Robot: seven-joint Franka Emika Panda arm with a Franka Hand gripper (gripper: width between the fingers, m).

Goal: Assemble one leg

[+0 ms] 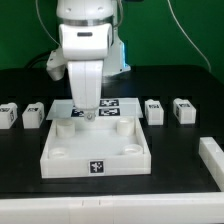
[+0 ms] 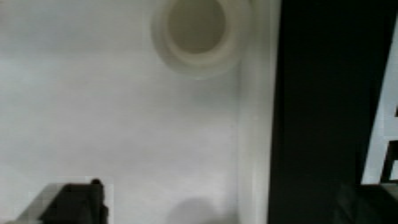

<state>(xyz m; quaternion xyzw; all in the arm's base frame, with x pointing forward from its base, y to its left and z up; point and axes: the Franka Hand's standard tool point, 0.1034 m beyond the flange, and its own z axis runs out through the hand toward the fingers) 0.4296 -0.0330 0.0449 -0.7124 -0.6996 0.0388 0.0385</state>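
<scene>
Four small white legs with marker tags lie on the black table in the exterior view: two on its left [image 1: 10, 114] [image 1: 34, 114] and two on its right [image 1: 154, 110] [image 1: 183, 109]. My gripper [image 1: 88, 113] hangs low over the middle of the large white panel's back edge, apart from every leg. In the wrist view the gripper [image 2: 222, 208] is open and empty. One dark finger [image 2: 75, 204] shows over the panel's surface [image 2: 125, 130], well away from a round corner socket [image 2: 196, 35]. The other finger is lost against the dark table. No leg shows in the wrist view.
The marker board [image 1: 110, 104] lies behind the panel, partly hidden by the arm. A white bar [image 1: 212, 160] lies at the exterior view's right edge. The panel's edge meets the black table [image 2: 329, 110] in the wrist view.
</scene>
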